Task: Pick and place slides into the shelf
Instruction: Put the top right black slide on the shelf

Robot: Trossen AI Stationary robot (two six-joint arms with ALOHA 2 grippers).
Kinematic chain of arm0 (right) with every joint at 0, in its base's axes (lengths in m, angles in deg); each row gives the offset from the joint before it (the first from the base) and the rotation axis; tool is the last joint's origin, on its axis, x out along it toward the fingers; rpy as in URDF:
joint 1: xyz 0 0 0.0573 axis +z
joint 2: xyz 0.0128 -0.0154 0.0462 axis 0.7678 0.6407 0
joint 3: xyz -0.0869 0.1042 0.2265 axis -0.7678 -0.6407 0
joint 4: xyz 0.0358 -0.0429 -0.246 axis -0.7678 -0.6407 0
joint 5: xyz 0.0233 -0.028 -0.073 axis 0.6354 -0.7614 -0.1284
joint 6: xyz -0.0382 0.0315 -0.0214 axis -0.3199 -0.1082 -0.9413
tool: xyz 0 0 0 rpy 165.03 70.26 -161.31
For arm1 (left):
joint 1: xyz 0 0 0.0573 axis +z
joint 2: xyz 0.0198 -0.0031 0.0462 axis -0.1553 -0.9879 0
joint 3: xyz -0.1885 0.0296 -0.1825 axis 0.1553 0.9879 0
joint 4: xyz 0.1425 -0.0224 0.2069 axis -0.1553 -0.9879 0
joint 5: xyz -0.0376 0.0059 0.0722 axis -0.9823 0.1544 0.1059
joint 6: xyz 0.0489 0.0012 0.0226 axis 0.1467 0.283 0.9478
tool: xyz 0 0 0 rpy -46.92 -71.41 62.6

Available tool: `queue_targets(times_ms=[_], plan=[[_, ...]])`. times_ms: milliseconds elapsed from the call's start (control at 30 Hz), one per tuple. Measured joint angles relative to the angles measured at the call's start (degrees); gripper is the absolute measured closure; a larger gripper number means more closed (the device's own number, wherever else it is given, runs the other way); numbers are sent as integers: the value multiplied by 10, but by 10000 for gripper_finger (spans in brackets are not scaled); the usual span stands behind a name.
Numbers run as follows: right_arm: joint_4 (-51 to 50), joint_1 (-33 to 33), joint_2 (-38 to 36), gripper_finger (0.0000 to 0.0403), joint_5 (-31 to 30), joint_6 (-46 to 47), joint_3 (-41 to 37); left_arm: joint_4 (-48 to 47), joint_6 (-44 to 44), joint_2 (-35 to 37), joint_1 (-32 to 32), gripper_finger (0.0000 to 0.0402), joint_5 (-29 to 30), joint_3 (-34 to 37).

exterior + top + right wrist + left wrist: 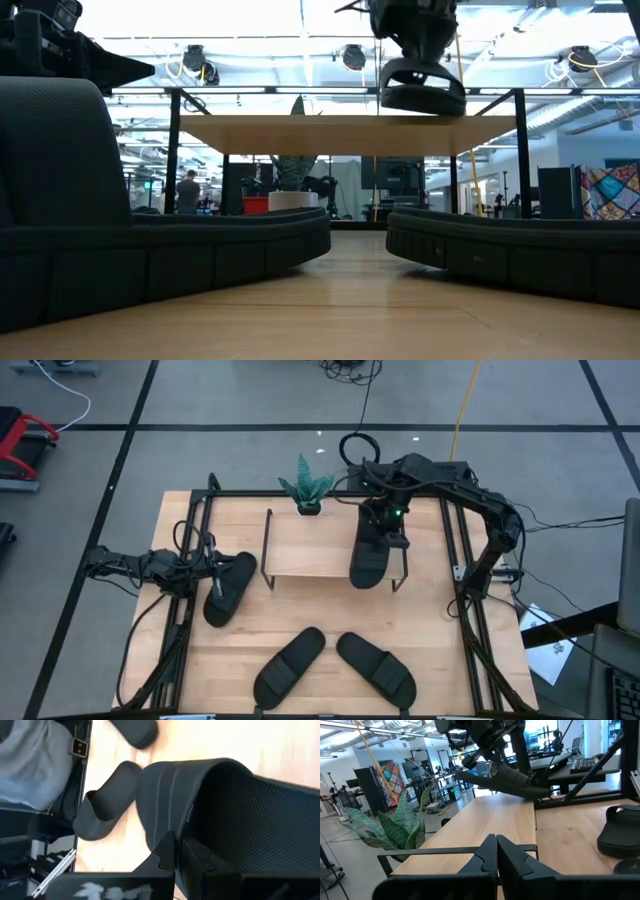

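The shelf (310, 545) stands at the table's middle back, a light wood top board on thin black legs. My right gripper (385, 520) hangs over its right end, shut on a black slide (368, 560). That slide shows tilted just over the board in the left wrist view (505, 777) and low over it in the low view (422, 90). Another slide (230, 588) lies on the table at the left, beside my shut left gripper (213, 567), which touches nothing. Two more slides (290, 663) (375, 665) lie soles down near the front edge. My right gripper pinches the slide's wide strap at its edge (167, 830) between its two fingers, coming from above and slanting down. The slide hangs below the fingers, tilted, its lower end (540, 792) close over the shelf's top board. Whether it touches the board I cannot tell.
A small potted plant (307, 488) stands behind the shelf. Black frame rails (462, 590) run along the table's left and right sides. Bare wood lies between the shelf and the two front slides.
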Motion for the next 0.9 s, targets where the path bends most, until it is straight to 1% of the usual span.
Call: queue_targets(times_ms=[133, 300, 400, 567, 900], plan=[[2, -14, 0, 403, -26, 4, -18, 0, 0, 0, 0, 401, 0, 0], [-1, -27, 0, 403, -32, -7, -46, 0, 0, 0, 0, 401, 0, 0], [-2, -28, -1, 402, -60, -8, -58, 0, 0, 0, 0, 401, 0, 0], [8, -26, -2, 384, -93, -32, -67, 0, 2, 0, 0, 401, 0, 0], [44, -8, -4, 344, -185, -84, -68, -12, 1, 0, 0, 401, 0, 0]])
